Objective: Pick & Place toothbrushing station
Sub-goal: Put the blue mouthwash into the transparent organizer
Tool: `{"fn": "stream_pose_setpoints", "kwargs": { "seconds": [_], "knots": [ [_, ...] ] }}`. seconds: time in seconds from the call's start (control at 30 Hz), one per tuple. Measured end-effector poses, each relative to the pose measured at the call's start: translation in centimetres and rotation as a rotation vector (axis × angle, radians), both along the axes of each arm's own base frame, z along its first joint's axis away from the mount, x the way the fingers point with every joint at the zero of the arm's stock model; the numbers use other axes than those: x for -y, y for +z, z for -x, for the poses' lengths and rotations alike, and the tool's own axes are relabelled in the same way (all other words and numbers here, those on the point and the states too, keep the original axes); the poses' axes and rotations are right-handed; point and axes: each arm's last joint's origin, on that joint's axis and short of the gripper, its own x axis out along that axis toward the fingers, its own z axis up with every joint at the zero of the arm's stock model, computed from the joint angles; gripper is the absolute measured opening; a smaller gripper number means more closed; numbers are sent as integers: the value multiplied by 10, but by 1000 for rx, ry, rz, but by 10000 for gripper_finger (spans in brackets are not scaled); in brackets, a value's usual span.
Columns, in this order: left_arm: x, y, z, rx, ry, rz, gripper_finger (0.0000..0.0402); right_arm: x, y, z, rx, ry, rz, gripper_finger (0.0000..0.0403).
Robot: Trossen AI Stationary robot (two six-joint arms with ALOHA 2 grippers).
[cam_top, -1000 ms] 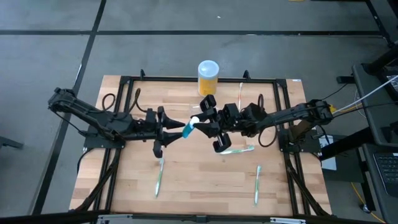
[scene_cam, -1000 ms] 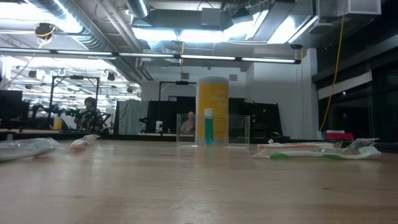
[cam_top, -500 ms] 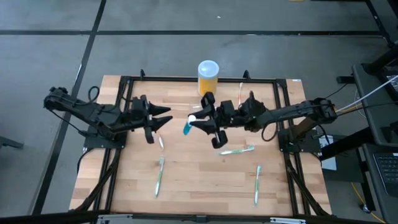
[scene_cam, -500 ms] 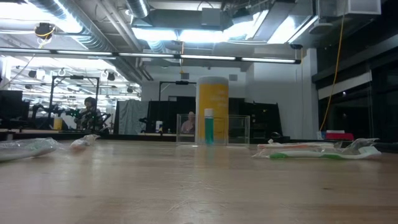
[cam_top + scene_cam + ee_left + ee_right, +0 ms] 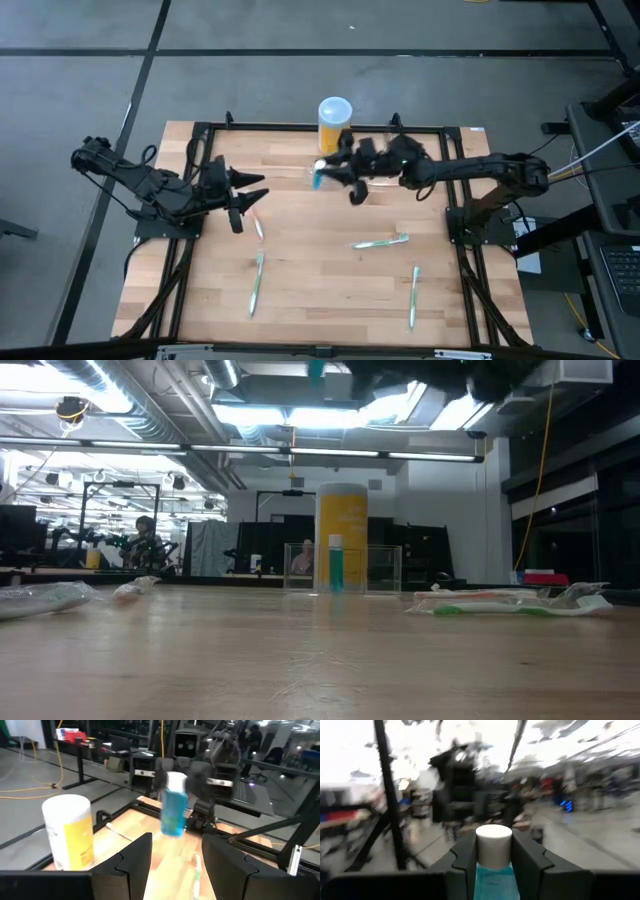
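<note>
My right gripper (image 5: 327, 176) is shut on a teal bottle with a white cap (image 5: 318, 177), above the table's far middle and just in front of the yellow white-lidded container (image 5: 334, 120). The bottle also shows in the left wrist view (image 5: 174, 815). The clear holder (image 5: 380, 568) stands on the table before the yellow container (image 5: 342, 535). A teal bottle shape (image 5: 335, 570) shows within its outline; whether it is inside, I cannot tell. My left gripper (image 5: 258, 190) is open and empty at the left. My right gripper pinches the teal bottle between its two fingers (image 5: 465, 860), on the bottle's sides just below the white cap (image 5: 494, 842). The fingers come roughly level from the table's right side. The bottle stands about upright, cap up (image 5: 175, 780), lifted clear of the table.
Green-and-white toothbrushes lie on the wood at near left (image 5: 256, 285) and near right (image 5: 413, 297). A wrapped one (image 5: 382, 241) lies at centre right and a small wrapped piece (image 5: 258, 228) near my left gripper. A black frame (image 5: 300, 127) edges the table.
My left gripper has drawn back from the teal bottle toward the table's left edge. My right gripper has carried the bottle down and toward the far edge, near the yellow container. The bottle has tipped from slanting to about upright.
</note>
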Motion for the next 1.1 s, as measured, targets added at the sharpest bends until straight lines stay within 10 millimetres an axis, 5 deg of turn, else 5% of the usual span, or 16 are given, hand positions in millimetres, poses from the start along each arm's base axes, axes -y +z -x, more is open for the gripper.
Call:
{"fn": "stream_pose_setpoints", "kwargs": {
  "seconds": [0.3,0.5,1.1],
  "knots": [
    [-4,-3,0,-40,44,-39,171,39,-65,45,-16,-162,-48,93],
    [-9,-4,-1,-52,75,-44,171,54,-90,60,-91,-195,-13,93],
    [-9,-9,-8,-83,87,-65,171,93,-148,62,-89,-216,3,93]
  ]
}}
